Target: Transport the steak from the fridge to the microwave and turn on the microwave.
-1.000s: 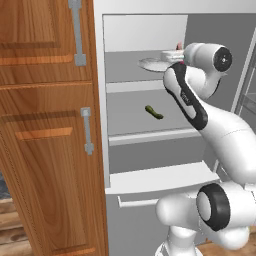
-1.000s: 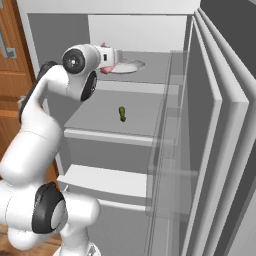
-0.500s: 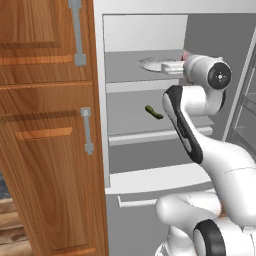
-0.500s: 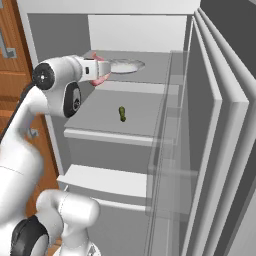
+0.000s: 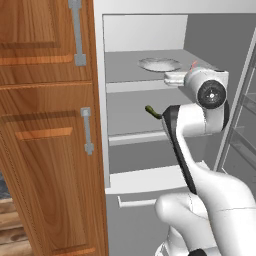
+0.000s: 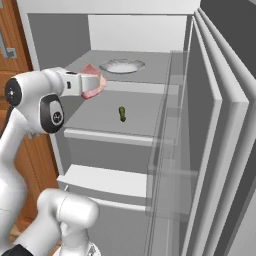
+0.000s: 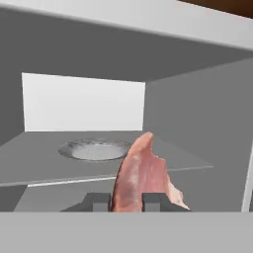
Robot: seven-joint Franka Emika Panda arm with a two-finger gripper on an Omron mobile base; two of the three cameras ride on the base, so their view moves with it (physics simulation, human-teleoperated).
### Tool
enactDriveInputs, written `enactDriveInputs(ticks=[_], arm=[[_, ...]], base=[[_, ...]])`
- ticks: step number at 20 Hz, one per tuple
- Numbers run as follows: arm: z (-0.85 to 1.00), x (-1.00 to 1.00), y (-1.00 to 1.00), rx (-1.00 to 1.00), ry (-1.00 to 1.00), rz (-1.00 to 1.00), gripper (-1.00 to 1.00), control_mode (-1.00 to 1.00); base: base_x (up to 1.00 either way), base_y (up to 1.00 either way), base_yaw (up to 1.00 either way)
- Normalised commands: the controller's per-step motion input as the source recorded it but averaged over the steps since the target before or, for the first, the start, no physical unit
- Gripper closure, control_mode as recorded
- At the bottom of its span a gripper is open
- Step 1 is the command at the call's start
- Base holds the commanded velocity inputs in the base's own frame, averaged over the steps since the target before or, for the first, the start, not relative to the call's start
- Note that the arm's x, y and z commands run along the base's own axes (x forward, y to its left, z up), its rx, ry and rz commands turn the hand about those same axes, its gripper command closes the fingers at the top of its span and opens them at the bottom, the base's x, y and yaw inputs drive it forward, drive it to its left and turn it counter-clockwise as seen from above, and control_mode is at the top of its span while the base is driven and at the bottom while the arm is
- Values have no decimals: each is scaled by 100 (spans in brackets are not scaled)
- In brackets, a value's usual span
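Fingers [image 7: 152, 201] pinch the steak [image 7: 140, 174] across its middle; swinging out of the fridge [image 6: 150, 20] may shake it loose.

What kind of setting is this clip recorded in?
A rendered home kitchen, most likely: an open fridge with grey shelves, wooden cabinets beside it, and a plate on the top shelf while the gripper holds a steak.

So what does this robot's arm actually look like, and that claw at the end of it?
The arm is made of smooth, glossy white rounded shells, with dark grey-black bands and round dark caps at the joints. No cables or lettering are visible. The claw ends in two small dark grey square fingertips on a boxy white hand.
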Motion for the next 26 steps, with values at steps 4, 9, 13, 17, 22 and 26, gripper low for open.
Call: enactDriveInputs(ticks=[4,9,13,17,22,26], arm=[[-4,-33,0,0,11,-13,100,-100],[-5,-33,0,3,19,-9,100,-100],[-8,-36,0,4,15,-5,100,-100],[-7,-29,0,6,16,-1,100,-100],[-15,-25,0,8,6,0,100,-100],[-17,-16,-3,11,5,0,100,-100]], base=[[0,0,0],[0,0,0],[0,0,0],[0,0,0],[0,0,0],[0,0,0]])
